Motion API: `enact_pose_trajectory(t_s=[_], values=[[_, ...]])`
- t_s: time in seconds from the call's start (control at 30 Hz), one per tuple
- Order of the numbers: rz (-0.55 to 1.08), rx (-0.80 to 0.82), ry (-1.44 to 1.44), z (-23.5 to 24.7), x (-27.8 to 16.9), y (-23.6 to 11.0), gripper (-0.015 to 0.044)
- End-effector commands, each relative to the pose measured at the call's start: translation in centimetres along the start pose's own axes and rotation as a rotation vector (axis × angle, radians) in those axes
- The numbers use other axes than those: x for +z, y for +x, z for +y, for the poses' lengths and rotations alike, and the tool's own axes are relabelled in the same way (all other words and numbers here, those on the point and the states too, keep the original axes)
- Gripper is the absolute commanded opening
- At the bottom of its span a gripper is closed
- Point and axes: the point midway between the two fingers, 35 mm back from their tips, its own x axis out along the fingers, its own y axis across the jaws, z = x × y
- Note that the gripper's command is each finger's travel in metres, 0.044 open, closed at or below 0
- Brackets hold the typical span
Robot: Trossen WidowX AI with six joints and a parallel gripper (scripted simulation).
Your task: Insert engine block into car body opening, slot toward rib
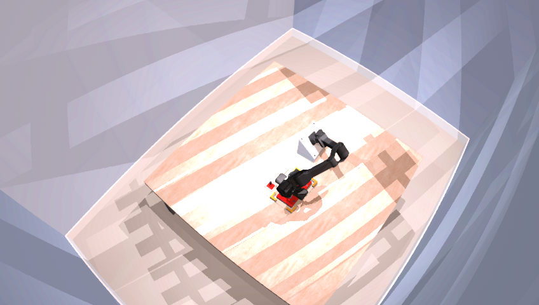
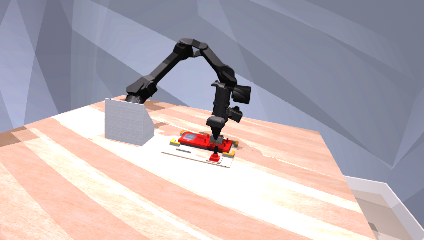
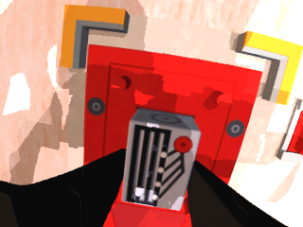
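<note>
Table point(image 2: 89, 190): it is showing pink and white wood stripes, with a low clear wall point(image 1: 378, 81) running around it.
Room: gray-blue slanted panels are sitting all around.
Gray box point(image 2: 126, 122): it is standing on the table beside the arm's base.
Car body point(image 2: 193, 139): it is lying flat and red on a white mat, with orange and yellow corner pieces around it.
Engine block point(image 3: 159, 161): it is sitting over the opening in the car body, long side running up and down in the wrist view, dark slots on its left, a red dot on its right.
Gripper point(image 3: 158, 183): it is pointing straight down.
Fingers: they are pinching the engine block on both sides.
</note>
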Motion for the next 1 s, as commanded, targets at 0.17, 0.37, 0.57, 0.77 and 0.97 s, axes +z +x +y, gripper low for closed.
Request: enact_pose_trajectory(t_s=[0.17, 0.37, 0.57, 0.77, 0.97], values=[[0.001, 0.004, 0.004, 0.0, 0.0, 0.2, 0.0160], [0.000, 0.000, 0.000, 0.0, 0.0, 0.1, 0.0291], [0.000, 0.000, 0.000, 0.0, 0.0, 0.1, 0.0440], [0.000, 0.000, 0.000, 0.0, 0.0, 0.1, 0.0440], [0.001, 0.003, 0.004, -0.1, 0.0, -1.3, 0.0440]])
